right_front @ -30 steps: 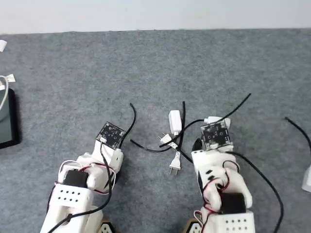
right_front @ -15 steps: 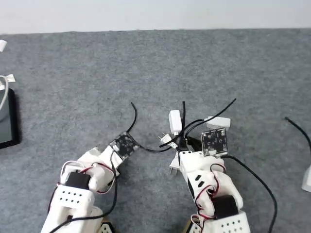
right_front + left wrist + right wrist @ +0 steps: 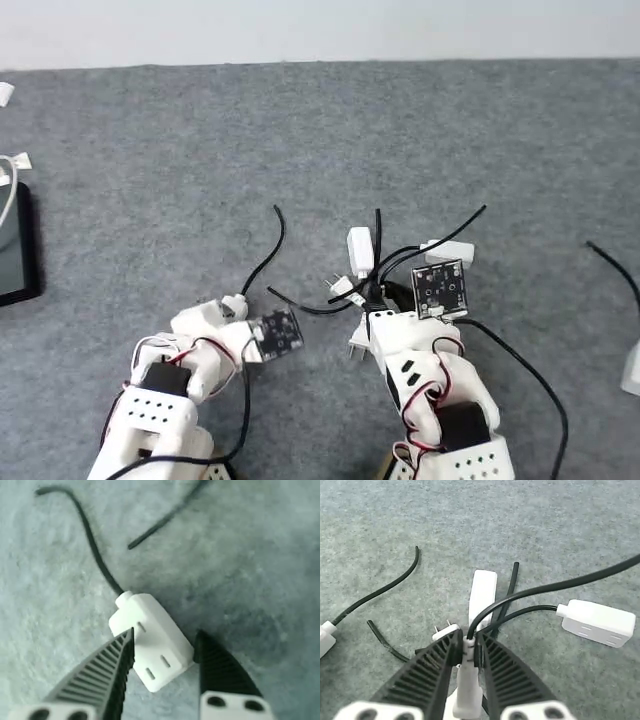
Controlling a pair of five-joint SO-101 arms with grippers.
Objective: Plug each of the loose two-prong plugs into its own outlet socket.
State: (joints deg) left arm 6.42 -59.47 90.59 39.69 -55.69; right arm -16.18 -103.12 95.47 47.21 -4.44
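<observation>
My left gripper is open and straddles a white outlet socket lying on the grey carpet, its three slots facing up and a black cord running off it. In the high view this socket peeks out by the left arm's tip. My right gripper is shut on a white two-prong plug, not the one that shows in the high view beside the right arm. A second plug lies just ahead, prongs out. Beyond it rest two more sockets, one straight ahead and one off to the side.
Loose black cords cross between the plugs and sockets in the middle. A dark flat device sits at the left edge, a white object and another cord at the right. Open carpet stretches behind.
The left arm turned its wrist and shifted slightly over the socket. The right arm shifted left while holding the plug.
</observation>
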